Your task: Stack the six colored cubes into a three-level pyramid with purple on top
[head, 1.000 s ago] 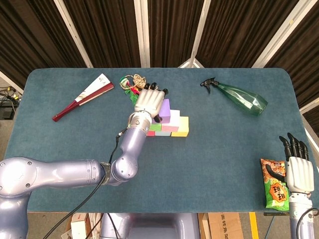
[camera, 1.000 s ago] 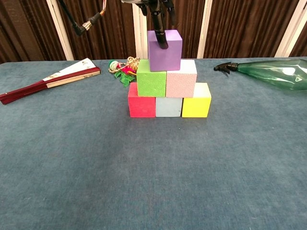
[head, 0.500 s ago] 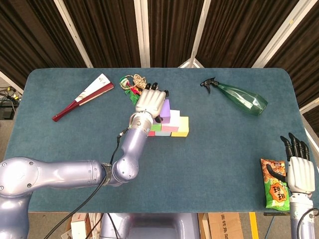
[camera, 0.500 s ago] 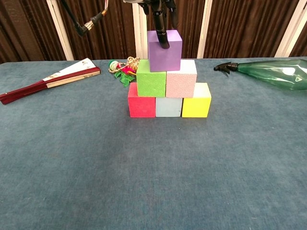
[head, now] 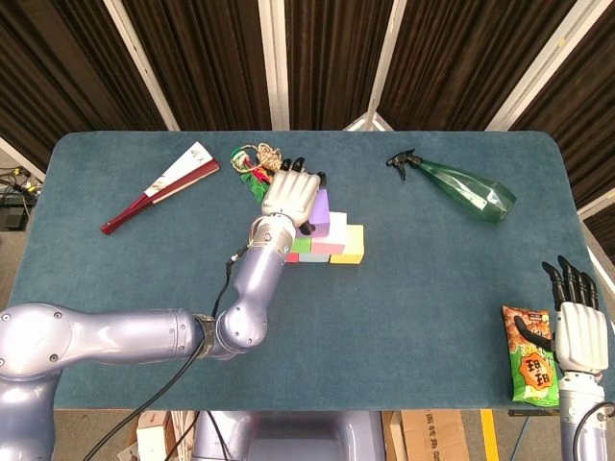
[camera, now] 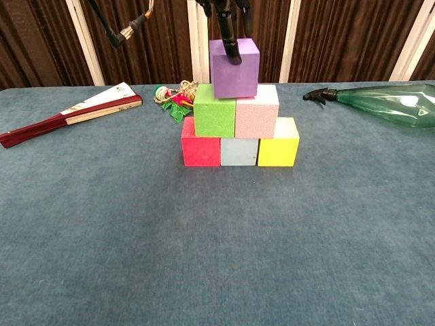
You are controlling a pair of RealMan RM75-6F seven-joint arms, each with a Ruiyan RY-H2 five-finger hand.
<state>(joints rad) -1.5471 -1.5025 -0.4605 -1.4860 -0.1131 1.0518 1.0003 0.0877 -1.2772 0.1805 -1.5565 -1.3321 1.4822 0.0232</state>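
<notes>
Chest view shows the left robot hand (camera: 228, 13) reaching down from above with dark fingers (camera: 232, 49) lying over the front face of the purple cube (camera: 235, 60), so it looks clamped on the cube, though the grip behind the cube is hidden. Compared with 1 second ago the cube sits a touch higher and slightly tilted, its lower edge barely clear of or just resting on the seam between the green cube (camera: 214, 110) and pink cube (camera: 257, 111); I cannot tell which. My reading is that the top level is being nudged or re-seated, so the pyramid is almost finished but not yet released. Below, the red cube (camera: 200, 150), pale blue cube (camera: 238, 151) and yellow cube (camera: 278, 147) form the bottom row, near the middle of the worktop (camera: 204, 258) towards its far edge. The right robot hand (head: 581, 331) hangs with fingers apart and empty at the near right corner, beside a snack bag (head: 530, 367).
</notes>
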